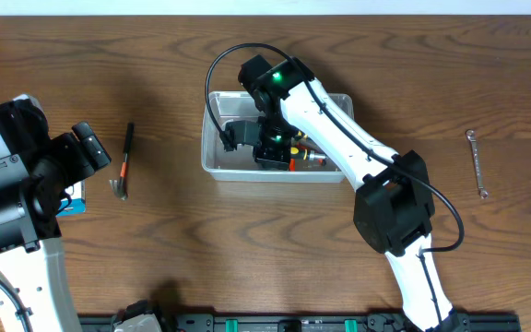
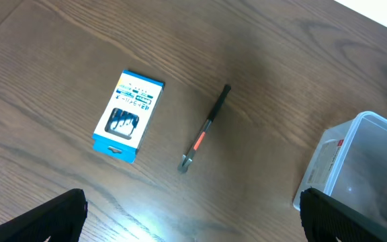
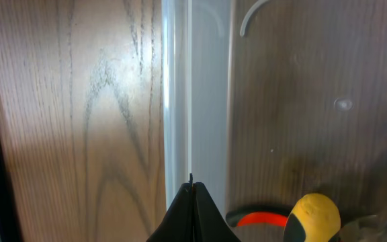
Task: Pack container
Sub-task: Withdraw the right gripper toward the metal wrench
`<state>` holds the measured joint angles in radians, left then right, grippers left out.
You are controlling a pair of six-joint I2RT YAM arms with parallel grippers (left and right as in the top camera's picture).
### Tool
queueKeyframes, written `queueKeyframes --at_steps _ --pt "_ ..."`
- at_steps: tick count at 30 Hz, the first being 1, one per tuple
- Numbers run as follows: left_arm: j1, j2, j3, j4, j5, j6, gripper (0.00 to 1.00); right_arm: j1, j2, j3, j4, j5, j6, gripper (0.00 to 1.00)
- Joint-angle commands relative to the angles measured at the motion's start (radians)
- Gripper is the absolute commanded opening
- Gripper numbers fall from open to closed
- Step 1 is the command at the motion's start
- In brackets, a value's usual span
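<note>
Right claw (image 3: 192,195) was pinched shut, nothing seen in it, by the container (image 3: 177,81) wall. Left claw (image 2: 193,210) was wide open above the worktop (image 2: 46,67).

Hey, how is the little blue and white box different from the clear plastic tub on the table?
The box is opaque, printed blue and white; the tub is clear, so the wood shows through. The box is far smaller than the tub. The box lies flat and closed; the tub is open-topped with a yellow-handled tool inside. Both are rectangular and sit on the table.
</note>
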<state>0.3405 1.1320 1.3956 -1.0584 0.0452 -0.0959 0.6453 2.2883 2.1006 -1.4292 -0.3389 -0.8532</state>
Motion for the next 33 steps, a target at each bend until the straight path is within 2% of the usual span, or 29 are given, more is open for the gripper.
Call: queueKeyframes --at_steps 1,5,9,11,12,13,14,16,28,33 --pt "0.006 0.003 0.022 -0.003 -0.002 0.017 0.98 -0.003 0.008 -0.003 0.025 -0.017 -0.020 0.01" --pt "0.006 0.003 0.022 -0.003 -0.002 0.017 0.98 -0.018 0.008 0.021 0.097 0.096 0.106 0.01" --pt "0.006 0.003 0.022 -0.003 -0.002 0.017 0.98 -0.047 0.002 0.137 0.097 0.291 0.269 0.01" --pt "0.006 0.003 0.022 -0.003 -0.002 0.021 0.98 -0.075 -0.010 0.210 0.074 0.361 0.344 0.09" --pt "0.006 0.003 0.022 -0.003 -0.002 0.029 0.98 -0.092 -0.020 0.242 0.058 0.385 0.369 0.25" --pt "0.006 0.003 0.022 -0.003 -0.002 0.039 0.98 -0.117 -0.035 0.276 0.040 0.404 0.394 0.44" --pt "0.006 0.003 0.022 -0.003 -0.002 0.040 0.98 -0.145 -0.055 0.301 0.023 0.415 0.415 0.76" --pt "0.006 0.003 0.022 -0.003 -0.002 0.040 0.98 -0.214 -0.106 0.327 -0.004 0.414 0.455 0.99" --pt "0.006 0.005 0.022 -0.003 -0.002 0.040 0.98 -0.689 -0.391 0.318 -0.270 0.408 0.821 0.99" --pt "0.006 0.004 0.022 -0.003 -0.002 0.039 0.98 -0.778 -0.535 0.153 -0.270 0.387 0.842 0.99"
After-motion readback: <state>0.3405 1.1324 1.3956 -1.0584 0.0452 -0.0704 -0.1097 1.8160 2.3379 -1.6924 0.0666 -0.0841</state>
